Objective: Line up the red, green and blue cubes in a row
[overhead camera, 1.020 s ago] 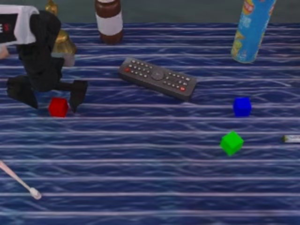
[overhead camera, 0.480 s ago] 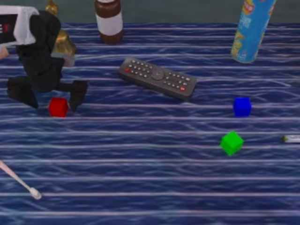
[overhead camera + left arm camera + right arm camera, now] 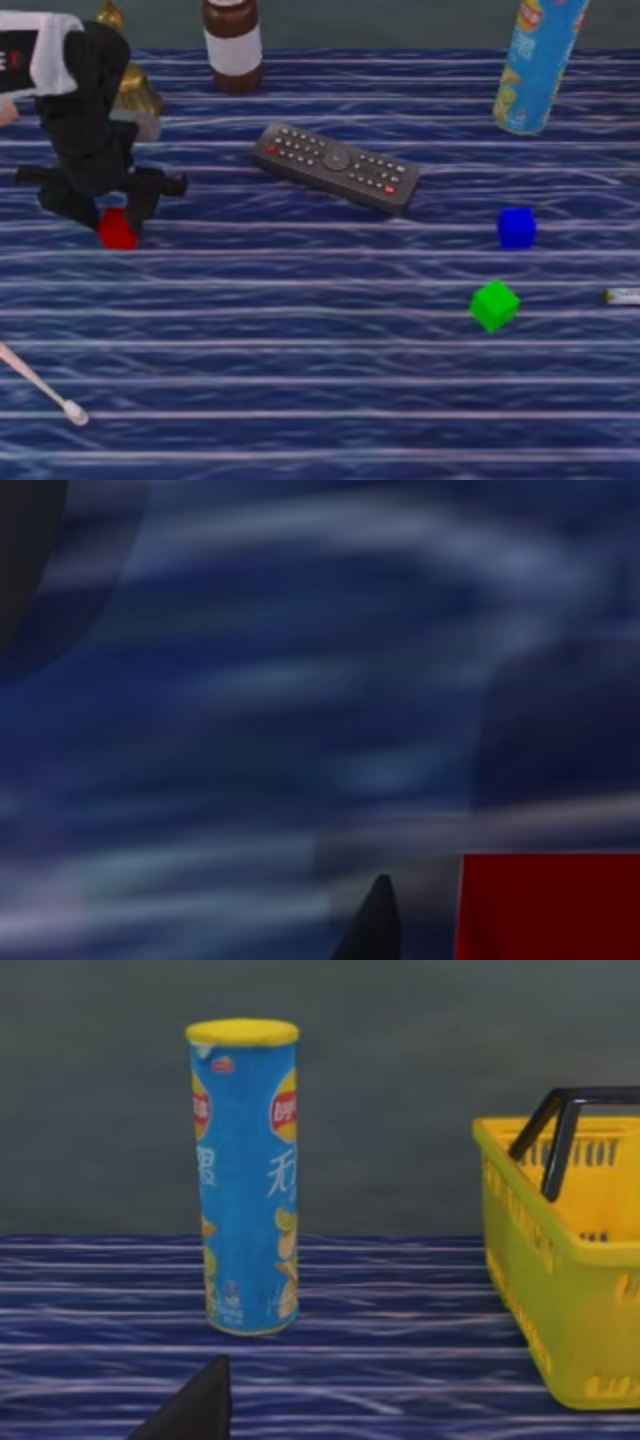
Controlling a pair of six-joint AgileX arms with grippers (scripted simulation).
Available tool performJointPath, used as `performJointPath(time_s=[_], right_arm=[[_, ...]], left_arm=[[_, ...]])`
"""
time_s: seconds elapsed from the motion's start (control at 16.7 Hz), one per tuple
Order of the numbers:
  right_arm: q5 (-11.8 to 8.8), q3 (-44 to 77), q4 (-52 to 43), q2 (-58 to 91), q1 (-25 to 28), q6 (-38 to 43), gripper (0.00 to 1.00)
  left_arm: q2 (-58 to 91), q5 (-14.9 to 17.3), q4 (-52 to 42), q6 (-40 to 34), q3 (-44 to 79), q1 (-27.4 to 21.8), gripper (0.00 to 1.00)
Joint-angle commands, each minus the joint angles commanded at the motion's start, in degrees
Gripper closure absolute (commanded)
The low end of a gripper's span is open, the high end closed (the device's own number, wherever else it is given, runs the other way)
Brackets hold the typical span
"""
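Observation:
The red cube [image 3: 119,233] lies at the table's left, and my left gripper [image 3: 112,212] is shut on it from above, a black finger on each side. In the left wrist view the red cube [image 3: 550,905] fills one corner beside one dark fingertip [image 3: 375,920]. The blue cube [image 3: 517,227] sits at the right, with the green cube [image 3: 494,304] just in front of it, turned slightly. My right arm is outside the top view; its wrist view shows one dark fingertip [image 3: 212,1392] far off to one side, with nothing held.
A black remote control [image 3: 336,167] lies between the cubes. At the back stand a blue chips can [image 3: 535,65], a brown bottle [image 3: 232,40] and a golden object [image 3: 135,92]. A toothbrush [image 3: 45,385] lies front left. A yellow basket [image 3: 570,1260] shows in the right wrist view.
My left gripper's fingers have drawn in from a wide spread onto the red cube, which shifted slightly left. Nothing else moved.

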Motion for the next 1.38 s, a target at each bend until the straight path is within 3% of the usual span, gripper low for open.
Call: performJointPath(time_s=[0.12,0.66,1.08,1.38], right_arm=[[0.0,0.0,0.0,0.0,0.0,0.0,0.0],[0.0,0.0,0.0,0.0,0.0,0.0,0.0],[0.0,0.0,0.0,0.0,0.0,0.0,0.0],[0.0,0.0,0.0,0.0,0.0,0.0,0.0]], left_arm=[[0.0,0.0,0.0,0.0,0.0,0.0,1.0],[-2.34,0.03,-0.89,0.03,0.9,0.09,1.0],[-6.17,-0.02,-12.71,-0.09,8.49,1.06,1.0],[-6.62,-0.04,-13.71,-0.03,9.23,0.88,1.0]])
